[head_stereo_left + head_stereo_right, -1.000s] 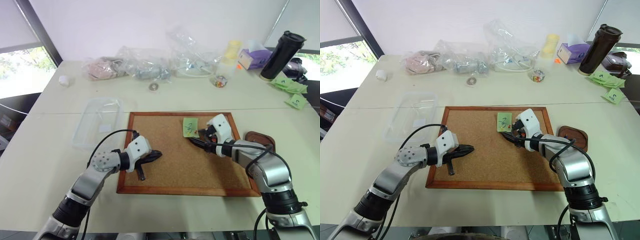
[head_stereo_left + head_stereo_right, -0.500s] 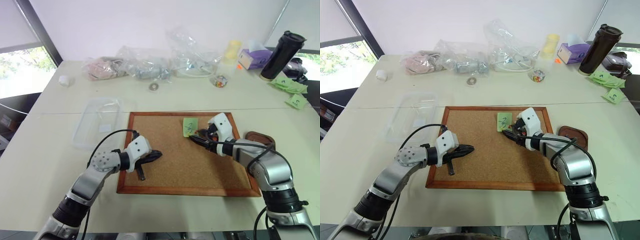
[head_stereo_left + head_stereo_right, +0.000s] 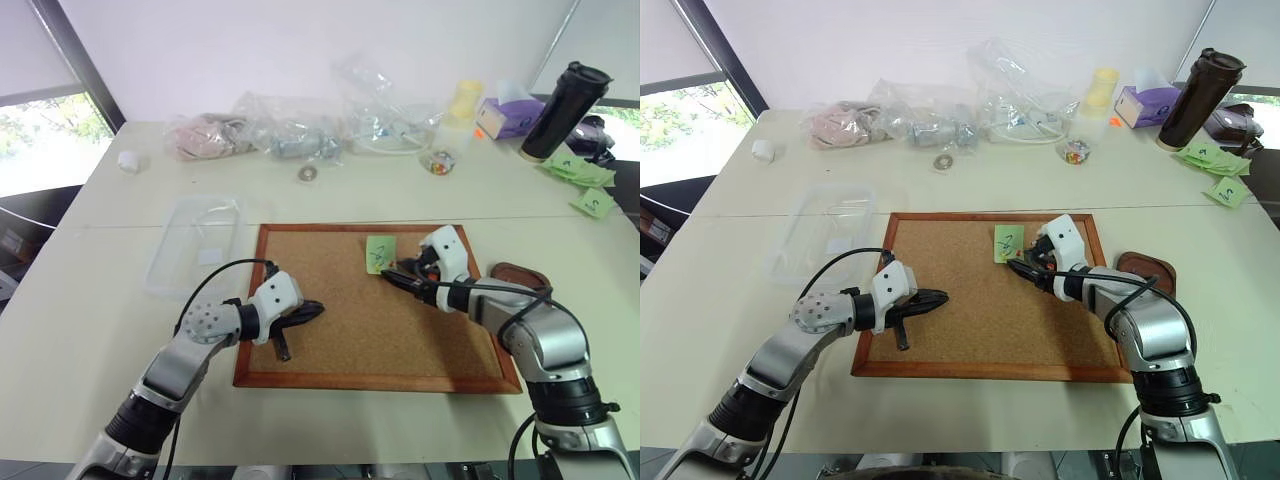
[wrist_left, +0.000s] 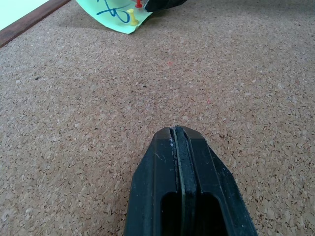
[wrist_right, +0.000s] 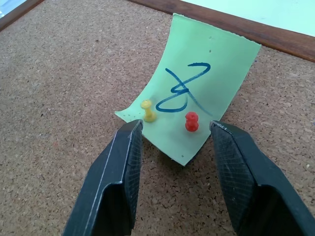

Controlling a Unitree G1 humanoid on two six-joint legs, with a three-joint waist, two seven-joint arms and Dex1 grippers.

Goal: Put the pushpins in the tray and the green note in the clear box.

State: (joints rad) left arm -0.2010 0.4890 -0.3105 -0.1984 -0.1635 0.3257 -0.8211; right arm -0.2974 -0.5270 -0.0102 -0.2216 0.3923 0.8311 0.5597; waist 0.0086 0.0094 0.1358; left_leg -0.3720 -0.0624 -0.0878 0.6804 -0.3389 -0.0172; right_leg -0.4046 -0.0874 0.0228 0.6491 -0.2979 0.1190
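The green note (image 5: 197, 93) with blue handwriting lies on the cork board (image 3: 340, 330), held by two pushpins, one yellow (image 5: 147, 110) and one red (image 5: 191, 121). My right gripper (image 5: 176, 129) is open just short of the note's near edge, one finger on each side of the two pins, touching neither. My left gripper (image 3: 310, 310) is shut and empty, low over the left part of the board. The reddish-brown tray (image 3: 520, 277) sits just right of the board, behind my right arm. The clear box (image 3: 195, 245) lies left of the board.
Wrinkled clear bags (image 3: 300, 130) lie along the table's back. Near them are a small jar of coloured pins (image 3: 437, 163), a tape roll (image 3: 307, 173), a purple tissue box (image 3: 508, 112) and a black tumbler (image 3: 563, 97). A bunch of green notes (image 3: 578, 172) lies far right.
My right gripper's fingers have narrowed somewhat while staying at the note's edge. The left arm, the note and the pins have not moved.
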